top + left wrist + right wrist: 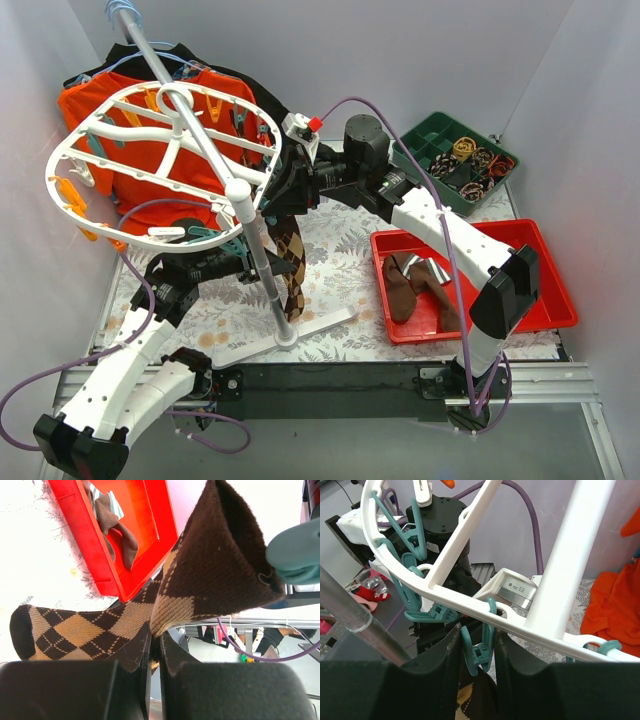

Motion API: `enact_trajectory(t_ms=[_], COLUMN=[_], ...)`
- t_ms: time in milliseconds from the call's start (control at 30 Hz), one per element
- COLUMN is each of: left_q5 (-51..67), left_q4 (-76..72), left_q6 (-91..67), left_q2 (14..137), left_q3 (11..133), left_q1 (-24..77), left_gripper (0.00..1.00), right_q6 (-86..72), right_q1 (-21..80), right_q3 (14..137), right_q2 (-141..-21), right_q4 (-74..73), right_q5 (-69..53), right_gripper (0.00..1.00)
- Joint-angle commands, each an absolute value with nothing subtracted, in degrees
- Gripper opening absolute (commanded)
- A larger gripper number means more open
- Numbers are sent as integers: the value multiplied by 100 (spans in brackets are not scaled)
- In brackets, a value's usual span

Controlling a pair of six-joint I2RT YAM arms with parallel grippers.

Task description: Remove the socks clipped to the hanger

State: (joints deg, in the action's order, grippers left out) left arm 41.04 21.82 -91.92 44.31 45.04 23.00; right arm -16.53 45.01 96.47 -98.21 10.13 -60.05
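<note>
A brown-and-tan argyle sock [291, 262] hangs from a teal clip [482, 650] on the white oval hanger [238, 190], beside its pole. My left gripper [246, 268] is shut on this sock's lower part; in the left wrist view [156, 647] the sock [90, 625] runs from the fingers up to the clip [295, 550]. My right gripper [281, 195] is up at the hanger's rim [470, 610]. Its fingers [451, 655] press on both sides of the teal clip, whose tip still bites the sock's cuff [470, 700]. Several brown socks [402, 290] lie in the red tray [540, 240].
An orange shirt [90, 110] and a black garment hang behind the hanger. A green box [430, 135] of small items stands at the back right. The pole's white cross foot [300, 332] rests on the fern-print cloth. Other teal clips [415, 555] line the rim.
</note>
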Motion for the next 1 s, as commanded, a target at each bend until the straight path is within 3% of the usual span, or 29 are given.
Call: enact_trajectory(t_ms=[0, 133, 267, 300, 333, 467, 567, 633, 700, 733, 833, 967], left_q5=[4227, 4201, 4184, 4175, 4157, 4096, 4087, 4096, 4078, 4087, 4087, 4078], left_q4=[2153, 2223, 2364, 2390, 2391, 2443, 2452, 2461, 2452, 2461, 2461, 2461], left_q6=[-9167, -9167, -9158, -9167, -9167, -9176, -9167, -9150, -9141, -9141, -9132, -9132], left_q2=[4368, 4351, 4263, 4228, 4184, 4087, 4113, 4140, 4140, 4148, 4148, 4157], left_q3=[4553, 4518, 4386, 4351, 4298, 4289, 4342, 4359, 4368, 4368, 4359, 4368], left_q1=[2312, 2312, 2312, 2312, 2312, 2312, 2312, 2312, 2312, 2312, 2312, 2312], left_gripper=[0, 0, 0, 0, 0, 0, 0, 0, 0, 0, 0, 0], right_q6=[-1749, -1793, -1793, -1784, -1802, -1775, -1767, -1775, -1784, -1775, -1723, -1539], right_q1=[4500, 4500, 4491, 4491, 4500, 4500, 4491, 4491, 4500, 4500, 4491, 4500], right_q3=[9597, 9580, 9431, 9387, 9352, 9150, 9062, 9018, 8965, 8921, 8790, 8457], right_q2=[-9686, -9677, -9571, -9554, -9519, -9396, -9334, -9273, -9237, -9176, -9018, -8763], right_q4=[1248, 1239, 1239, 1239, 1231, 1195, 1160, 1116, 1055, 1020, 827, 475], right_q5=[-5924, -5862, -5669, -5599, -5564, -5379, -5274, -5203, -5142, -5098, -4905, -4659], right_gripper=[14, 1, 4, 8, 21, 43, 53, 67, 70, 78, 86, 88])
